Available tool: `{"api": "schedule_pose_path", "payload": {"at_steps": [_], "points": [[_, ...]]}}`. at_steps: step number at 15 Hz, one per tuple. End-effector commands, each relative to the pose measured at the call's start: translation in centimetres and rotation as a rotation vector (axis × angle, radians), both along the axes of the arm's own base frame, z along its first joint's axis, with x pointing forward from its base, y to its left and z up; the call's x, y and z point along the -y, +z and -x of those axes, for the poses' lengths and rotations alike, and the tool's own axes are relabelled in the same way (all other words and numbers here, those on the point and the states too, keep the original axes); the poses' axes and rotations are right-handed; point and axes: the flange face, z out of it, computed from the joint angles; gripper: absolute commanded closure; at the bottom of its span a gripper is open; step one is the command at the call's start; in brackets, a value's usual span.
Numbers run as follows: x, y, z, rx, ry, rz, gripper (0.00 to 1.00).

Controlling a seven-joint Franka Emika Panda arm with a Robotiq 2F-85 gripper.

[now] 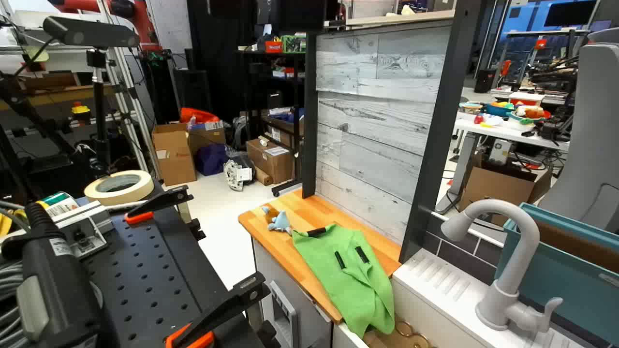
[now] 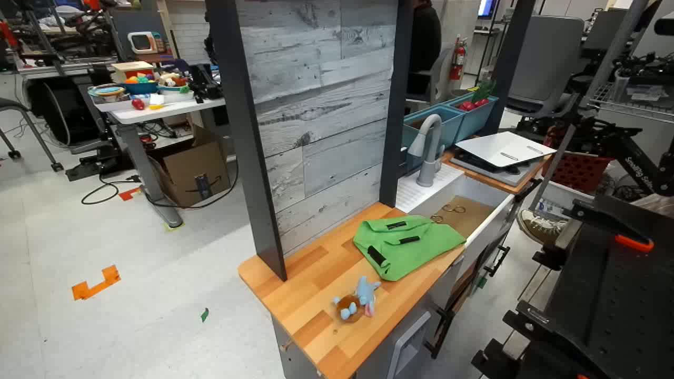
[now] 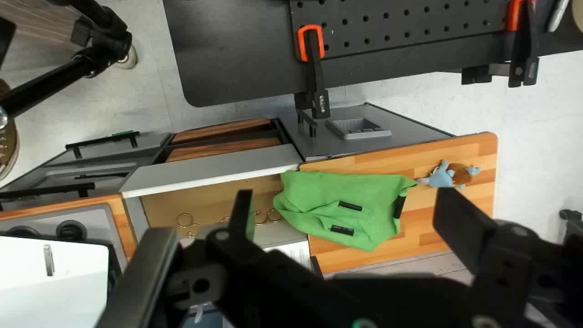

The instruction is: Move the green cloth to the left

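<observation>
Cloth (image 3: 334,189) — one green piece with three black strips (image 3: 350,206) — lies just below and right of the wrist view's centre, mostly on the wooden counter (image 3: 417,214). Across the bottom of that frame, one gripper (image 3: 344,198) gapes wide; along the top, two orange-and-black clamps (image 3: 314,68).

In the lower middle of an exterior view, the green cloth (image 1: 347,280) is looking like soft, matt fabric. The surface (image 1: 319,217) beneath is showing smooth wood in fitted blocks. Above, the upright panel (image 1: 377,108) is displaying streaky, rough-looking wood grain. At lower right the tap (image 1: 519,266) is passing for smooth, matt plastic; left of centre a box (image 1: 173,157) is showing dull cardboard. Low in the wrist view, the hand (image 3: 345,209) is looking matt; metal or plastic, I'm not making out.
</observation>
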Motion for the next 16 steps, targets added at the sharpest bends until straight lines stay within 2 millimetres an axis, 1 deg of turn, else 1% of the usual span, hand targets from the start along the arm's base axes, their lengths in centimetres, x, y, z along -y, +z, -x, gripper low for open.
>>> {"api": "schedule_pose_path", "payload": {"at_steps": [1,3,7,9,12,14,15,16], "points": [[0.0,0.0,0.0,-0.001,0.000,0.000,0.00],[0.0,0.0,0.0,-0.001,0.000,0.000,0.00],[-1.7,-1.1,-3.2,0.035,-0.071,-0.006,0.00],[-3.2,-2.5,-5.1,0.048,-0.088,0.000,0.00],[-6.8,-6.2,-9.0,0.029,-0.095,0.026,0.00],[-9.7,-9.6,-11.5,0.015,-0.101,0.045,0.00],[-11.0,-11.1,-12.6,0.008,-0.100,0.054,0.00],[-12.2,-13.0,-13.6,0.015,-0.111,0.065,0.00]]}}
